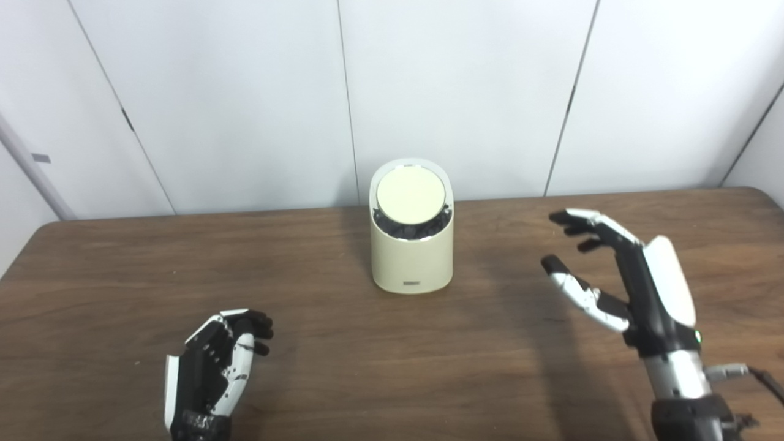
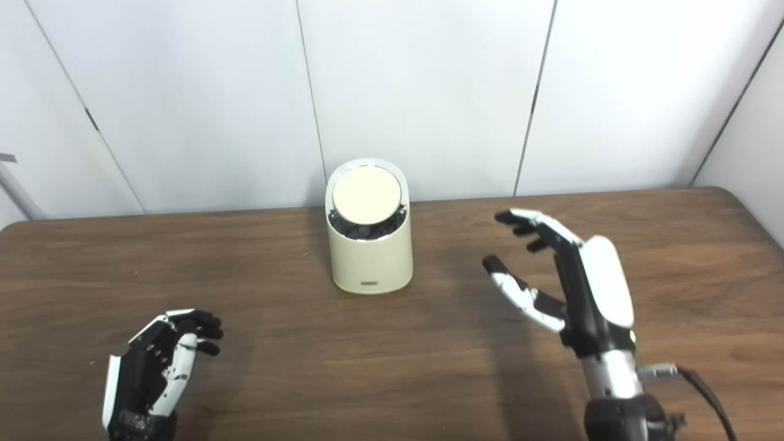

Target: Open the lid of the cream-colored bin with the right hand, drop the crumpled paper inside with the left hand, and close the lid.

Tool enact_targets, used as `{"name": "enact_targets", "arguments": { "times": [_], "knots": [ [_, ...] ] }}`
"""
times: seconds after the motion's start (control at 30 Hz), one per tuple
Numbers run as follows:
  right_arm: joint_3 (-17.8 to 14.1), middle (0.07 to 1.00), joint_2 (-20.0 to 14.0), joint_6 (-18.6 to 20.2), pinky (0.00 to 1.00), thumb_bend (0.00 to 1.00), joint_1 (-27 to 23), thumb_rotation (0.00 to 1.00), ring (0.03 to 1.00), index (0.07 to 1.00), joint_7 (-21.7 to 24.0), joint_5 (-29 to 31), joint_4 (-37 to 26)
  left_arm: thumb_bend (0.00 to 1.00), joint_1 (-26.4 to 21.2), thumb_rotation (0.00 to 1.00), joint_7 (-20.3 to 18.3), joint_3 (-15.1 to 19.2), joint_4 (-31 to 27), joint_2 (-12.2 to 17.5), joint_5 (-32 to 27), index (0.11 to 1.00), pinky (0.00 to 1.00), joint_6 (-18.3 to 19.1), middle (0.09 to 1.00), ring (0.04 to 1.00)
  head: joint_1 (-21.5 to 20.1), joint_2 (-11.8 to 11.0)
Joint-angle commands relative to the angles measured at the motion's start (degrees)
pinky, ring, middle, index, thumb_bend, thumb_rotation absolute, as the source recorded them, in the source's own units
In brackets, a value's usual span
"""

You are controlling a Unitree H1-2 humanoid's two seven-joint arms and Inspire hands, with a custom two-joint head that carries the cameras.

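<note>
The cream-colored bin (image 1: 411, 260) stands upright toward the back middle of the brown wooden worktop (image 1: 380, 367), close to the white panelled wall (image 1: 245, 92). Its round lid (image 1: 410, 195) sits tilted toward the camera within the top opening, and below the lid's front edge a dark crinkled lining or contents (image 1: 409, 229) shows inside the rim; what exactly that dark material is cannot be told. A small label sits low on the bin's front. No crumpled paper can be made out anywhere on the worktop or in either hand.

The right hand (image 1: 618, 275) is raised above the worktop to the right of the bin and well apart from it, its fingers (image 1: 579, 222) spread wide and pointing left toward the bin, holding nothing. The left hand (image 1: 214, 364) lies low at the near left, well apart from the bin, its fingers (image 1: 254, 324) curled inward; nothing is visible in its grasp.
</note>
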Motion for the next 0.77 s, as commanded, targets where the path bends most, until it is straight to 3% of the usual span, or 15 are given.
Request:
{"name": "enact_targets", "arguments": {
  "times": [0.0, 0.07, 0.33, 0.57, 0.73],
  "knots": [
    [-0.44, 0.721, 0.63, -4.84, 0.58, 0.24, 1.08, 0.68, 0.697, 0.712, -2.93, 3.54, 0.02, 0.18, -0.03, 0.36, 0.34, 0.19, -1.74, 0.42, 0.95, 0.54, 0.45, -2.33, 0.566, 0.548, -0.3, 0.04],
    [0.07, 0.73, 0.95, -6.8, 0.61, 0.26, 3.58, 0.74, 0.717, 0.721, -2.34, 9.34, 0.52, 0.17, 0.2, 0.36, 0.38, 0.25, -1.91, 0.41, 1.12, 0.544, 0.46, -2.53, 0.569, 0.548, -0.03, 0.23],
    [1.04, 0.736, 2.85, -9.22, 0.69, 0.26, 8.32, 0.72, 0.744, 0.729, -1.14, 21.17, 1.33, 0.18, 1.02, 0.36, -0.2, 0.22, -2.8, 0.69, 0.62, 0.546, 0.47, -2.73, 0.569, 0.552, 0.72, 0.66],
    [0.51, 0.733, 3.24, -11.97, 0.66, 0.19, 8.49, 0.67, 0.734, 0.721, -1.93, 22.72, 4.99, 0.17, 1.64, 0.36, 0.13, -0.2, -3.04, 0.4, 2.37, 0.544, 0.46, -4.79, 0.567, 0.547, 1.76, 0.81],
    [0.04, 0.74, 3.35, -12.14, 0.7, 0.2, 8.99, 0.71, 0.751, 0.72, -2.0, 24.12, 4.75, 0.15, 2.03, 0.32, 0.85, -0.16, -2.81, -0.43, 2.83, 0.543, 0.46, -7.05, 0.565, 0.545, 1.97, 0.96]
  ]
}}
